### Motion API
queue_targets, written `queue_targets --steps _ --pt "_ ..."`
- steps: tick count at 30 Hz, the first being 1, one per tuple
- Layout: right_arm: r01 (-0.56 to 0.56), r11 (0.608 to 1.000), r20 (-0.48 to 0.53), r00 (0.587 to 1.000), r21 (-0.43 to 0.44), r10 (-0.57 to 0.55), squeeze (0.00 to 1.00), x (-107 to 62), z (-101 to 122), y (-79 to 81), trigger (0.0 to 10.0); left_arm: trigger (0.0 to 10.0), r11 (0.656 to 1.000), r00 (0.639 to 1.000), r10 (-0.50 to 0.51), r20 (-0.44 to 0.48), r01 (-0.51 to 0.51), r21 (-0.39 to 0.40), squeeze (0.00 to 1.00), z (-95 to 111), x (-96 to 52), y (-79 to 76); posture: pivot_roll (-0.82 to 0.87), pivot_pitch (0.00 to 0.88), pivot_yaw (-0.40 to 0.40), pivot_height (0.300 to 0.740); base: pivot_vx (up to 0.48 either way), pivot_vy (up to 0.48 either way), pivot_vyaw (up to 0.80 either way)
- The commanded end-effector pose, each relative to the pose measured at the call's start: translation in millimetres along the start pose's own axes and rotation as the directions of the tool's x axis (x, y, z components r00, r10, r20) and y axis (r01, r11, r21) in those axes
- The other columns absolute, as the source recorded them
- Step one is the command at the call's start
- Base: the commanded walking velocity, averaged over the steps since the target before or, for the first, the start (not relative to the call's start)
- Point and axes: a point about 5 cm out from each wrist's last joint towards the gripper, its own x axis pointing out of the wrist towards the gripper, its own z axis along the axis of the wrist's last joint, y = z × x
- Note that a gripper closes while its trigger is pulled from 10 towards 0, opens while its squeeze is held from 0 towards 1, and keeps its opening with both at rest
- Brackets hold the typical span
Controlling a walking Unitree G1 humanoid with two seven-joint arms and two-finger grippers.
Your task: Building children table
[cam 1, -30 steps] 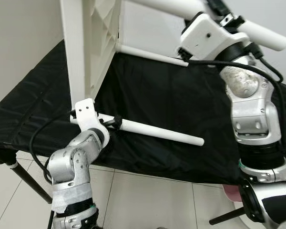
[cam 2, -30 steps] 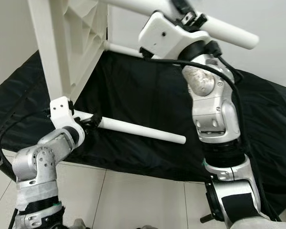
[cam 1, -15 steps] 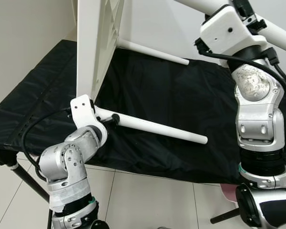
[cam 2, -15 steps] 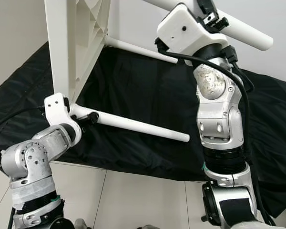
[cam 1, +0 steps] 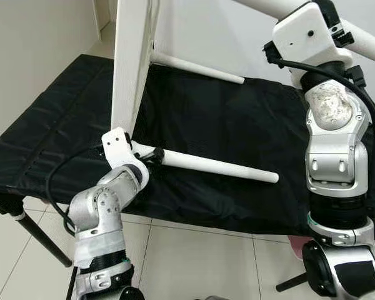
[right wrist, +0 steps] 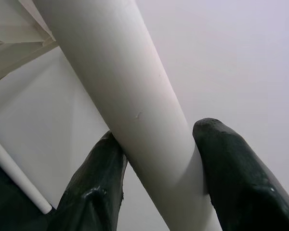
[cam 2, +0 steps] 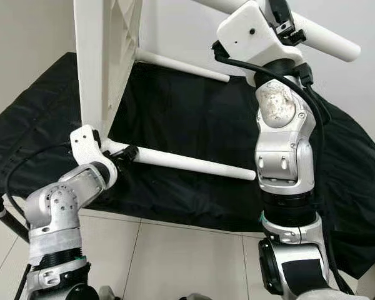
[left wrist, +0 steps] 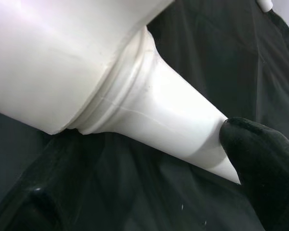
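Observation:
The white children's table stands on its side, its tabletop (cam 1: pixel 130 69) almost edge-on and upright over the black-covered bench (cam 1: pixel 250 125). My left gripper (cam 1: pixel 151 155) is shut on the lower leg (cam 1: pixel 219 167) close to where it joins the tabletop; one fingertip (left wrist: pixel 260 154) presses on that leg's cone (left wrist: pixel 168 115). High at the right, my right gripper (cam 2: pixel 281 15) is shut around the upper leg (cam 2: pixel 328 40), with a finger (right wrist: pixel 94 187) on either side of the tube (right wrist: pixel 135 96). A third leg (cam 1: pixel 200 67) sticks out behind.
The bench's black cover hangs over its front edge (cam 1: pixel 225 219), with pale floor tiles (cam 1: pixel 194 256) below. A black bench leg (cam 1: pixel 40 237) slants down at the left. A plain wall (cam 1: pixel 37 44) rises to the left, close to the tabletop.
The table has swung to the right and turned more edge-on to me. My right arm moved to the right with the upper leg. Both grips held.

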Motion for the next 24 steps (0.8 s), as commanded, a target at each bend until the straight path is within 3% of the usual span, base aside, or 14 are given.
queue_targets --steps 1,2,7,9,12,14,17,19,20,24 --pt "0.166 0.973 0.034 0.984 0.161 -0.174 0.0 2.3 12 -28.3 0.0 10.0 0.955 0.968 -0.249 0.016 0.248 -0.164 0.0 2 5.1 -94.3 -0.07 0.011 -0.072 0.74 0.0 0.0 0.0" --pt "0.168 0.972 0.031 0.984 0.164 -0.175 0.0 3.3 12 -28.0 0.0 10.0 0.939 0.96 -0.277 0.035 0.278 -0.204 0.0 4 5.9 -101.4 -0.07 0.012 -0.071 0.74 0.0 0.0 0.0" --pt "0.173 0.97 0.026 0.983 0.172 -0.18 0.0 5.8 12 -27.7 0.0 10.0 0.915 0.947 -0.316 0.055 0.319 -0.246 0.0 4 8.1 -113.8 -0.07 0.012 -0.074 0.74 0.0 0.0 0.0" --pt "0.181 0.966 0.024 0.982 0.183 -0.189 0.0 8.5 13 -28.4 0.0 10.0 0.887 0.94 -0.335 0.07 0.34 -0.313 0.0 3 12.3 -121.6 -0.08 0.012 -0.072 0.74 0.0 0.0 0.0" --pt "0.189 0.963 0.03 0.98 0.193 -0.198 0.0 10.7 15 -30.2 0.0 10.0 0.887 0.945 -0.32 0.065 0.323 -0.33 0.0 1 18.9 -124.8 -0.08 0.012 -0.074 0.74 0.0 0.0 0.0" --pt "0.191 0.957 0.04 0.978 0.219 -0.204 0.0 12.5 19 -30.1 0.0 10.0 0.892 0.964 -0.252 0.085 0.266 -0.366 0.0 0 31.4 -122.9 -0.08 0.01 -0.075 0.74 0.0 0.0 0.0" --pt "0.192 0.954 0.043 0.977 0.23 -0.207 0.0 12.9 20 -30.1 0.0 10.0 0.888 0.967 -0.237 0.092 0.254 -0.383 0.0 1 33.7 -122.8 -0.08 0.008 -0.076 0.74 0.0 0.0 0.0" --pt "0.195 0.951 0.046 0.976 0.24 -0.212 0.0 14.2 21 -30.7 0.0 10.0 0.863 0.964 -0.218 0.155 0.264 -0.431 0.0 11 35.5 -126.3 -0.08 0.006 -0.079 0.74 0.0 0.0 0.0" --pt "0.194 0.95 0.046 0.976 0.245 -0.212 0.0 15.1 22 -30.6 0.0 8.0 0.842 0.954 -0.204 0.218 0.285 -0.458 0.0 21 35.2 -129.0 -0.08 0.006 -0.081 0.74 0.0 0.0 0.0" --pt "0.194 0.948 0.045 0.976 0.251 -0.212 0.0 15.7 22 -30.4 0.0 7.6 0.833 0.947 -0.191 0.257 0.295 -0.467 0.0 27 34.7 -131.2 -0.08 0.006 -0.081 0.74 0.0 0.0 0.0"
